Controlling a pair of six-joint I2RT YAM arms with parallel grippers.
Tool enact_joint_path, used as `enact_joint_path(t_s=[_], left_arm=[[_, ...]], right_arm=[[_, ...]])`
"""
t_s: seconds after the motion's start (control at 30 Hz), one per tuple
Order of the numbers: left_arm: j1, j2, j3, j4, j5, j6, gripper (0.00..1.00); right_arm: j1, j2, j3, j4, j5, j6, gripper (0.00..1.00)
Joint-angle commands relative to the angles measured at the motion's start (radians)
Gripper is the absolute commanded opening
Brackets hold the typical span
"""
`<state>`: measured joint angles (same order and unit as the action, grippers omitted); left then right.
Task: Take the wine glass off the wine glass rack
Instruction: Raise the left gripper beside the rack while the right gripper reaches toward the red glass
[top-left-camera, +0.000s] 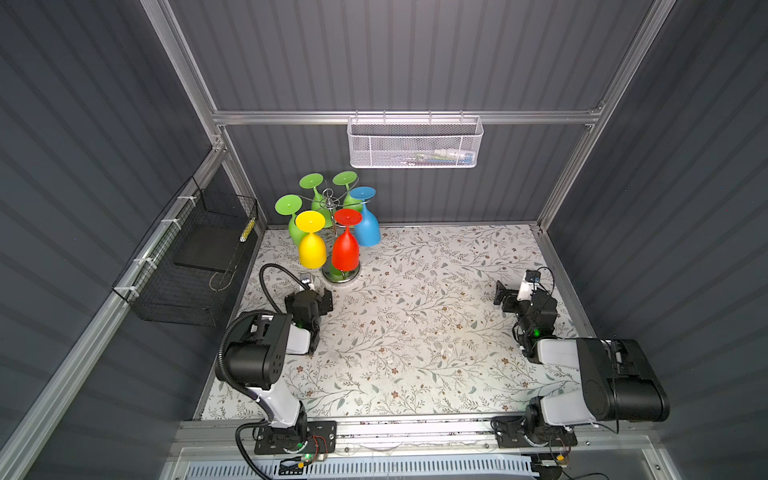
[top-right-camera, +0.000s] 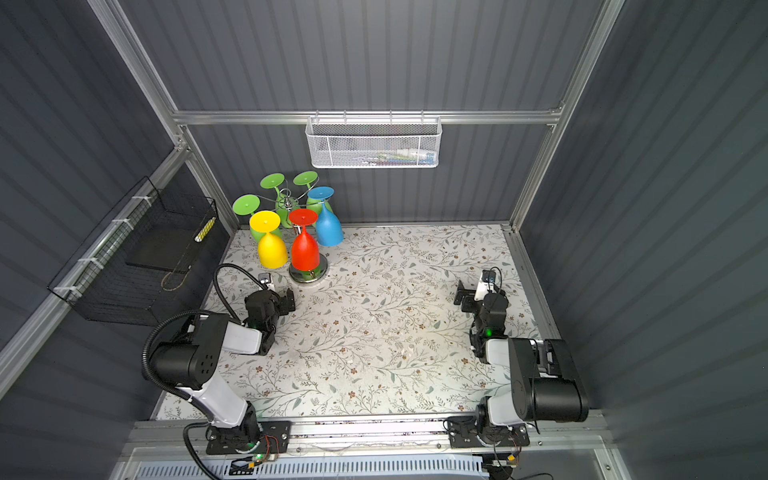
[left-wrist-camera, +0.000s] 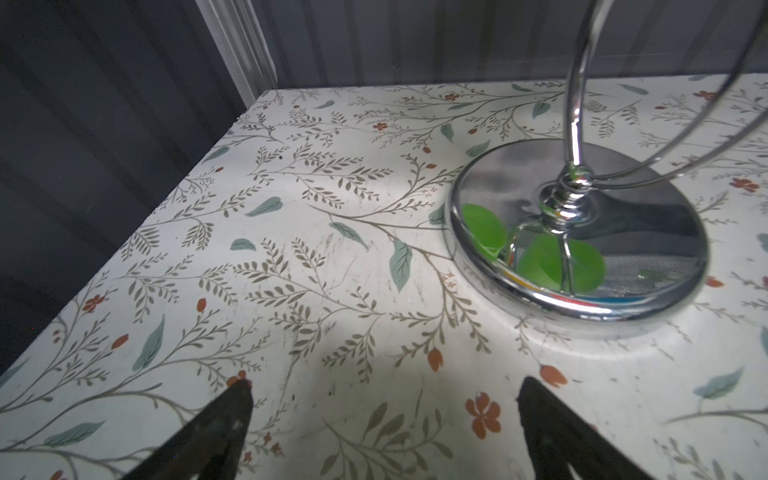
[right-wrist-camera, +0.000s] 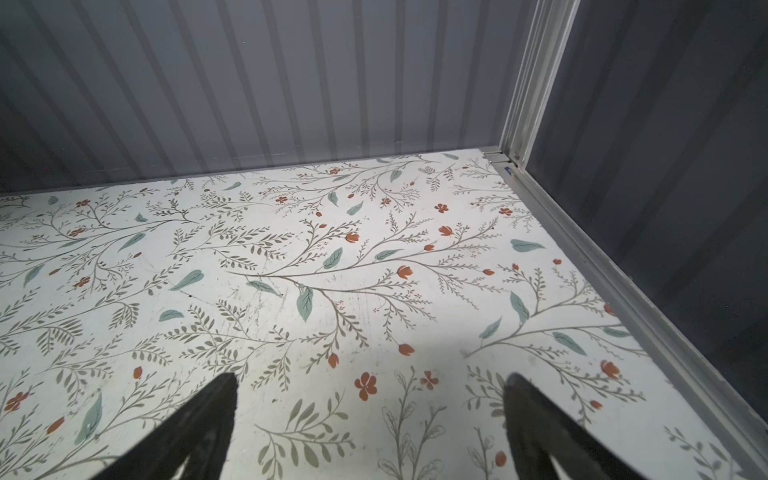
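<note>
The chrome wine glass rack (top-left-camera: 328, 202) (top-right-camera: 286, 202) stands at the back left of the floral table. Several plastic wine glasses hang upside down from its arms: a red one (top-left-camera: 345, 249) and a yellow one (top-left-camera: 312, 249) in front, a blue one (top-left-camera: 367, 230) to the right, green ones (top-left-camera: 296, 232) behind. My left gripper (top-left-camera: 320, 293) (left-wrist-camera: 384, 382) is open and empty, low over the table, just in front of the rack's round mirror base (left-wrist-camera: 623, 232). My right gripper (top-left-camera: 503, 296) (right-wrist-camera: 370, 376) is open and empty near the table's right edge, far from the rack.
A white mesh basket (top-left-camera: 415, 143) hangs on the back rail. A black wire basket (top-left-camera: 187, 257) is fixed to the left wall, close beside the rack. Aluminium frame posts and grey ribbed walls bound the table (top-left-camera: 415, 311) on three sides.
</note>
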<state>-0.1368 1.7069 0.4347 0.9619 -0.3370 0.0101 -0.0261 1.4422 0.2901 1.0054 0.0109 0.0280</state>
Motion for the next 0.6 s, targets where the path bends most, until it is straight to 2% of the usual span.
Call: enact_joint_path(t_s=[0.0, 0.27, 0.37, 0.47, 0.57], left_arm=[[-0.025, 0.008, -0.035, 0.096, -0.02, 0.053, 1.0], [-0.076, 0.009, -0.119, 0.272, -0.1, 0.089, 0.99], [-0.098, -0.019, -0.129, 0.282, -0.126, 0.115, 0.99], [-0.156, -0.07, -0.12, 0.206, -0.128, 0.184, 0.98], [-0.214, -0.082, -0.128, 0.213, -0.16, 0.236, 0.99]], right_arm=[[0.015, -0.036, -0.033, 0.057, 0.034, -0.023, 0.99], [0.123, -0.135, -0.033, -0.03, 0.175, -0.101, 0.99], [0.155, -0.137, -0.026, -0.033, 0.229, -0.126, 0.99], [0.178, -0.14, -0.028, -0.015, 0.266, -0.149, 0.99], [0.181, -0.141, -0.034, -0.001, 0.26, -0.159, 0.99]])
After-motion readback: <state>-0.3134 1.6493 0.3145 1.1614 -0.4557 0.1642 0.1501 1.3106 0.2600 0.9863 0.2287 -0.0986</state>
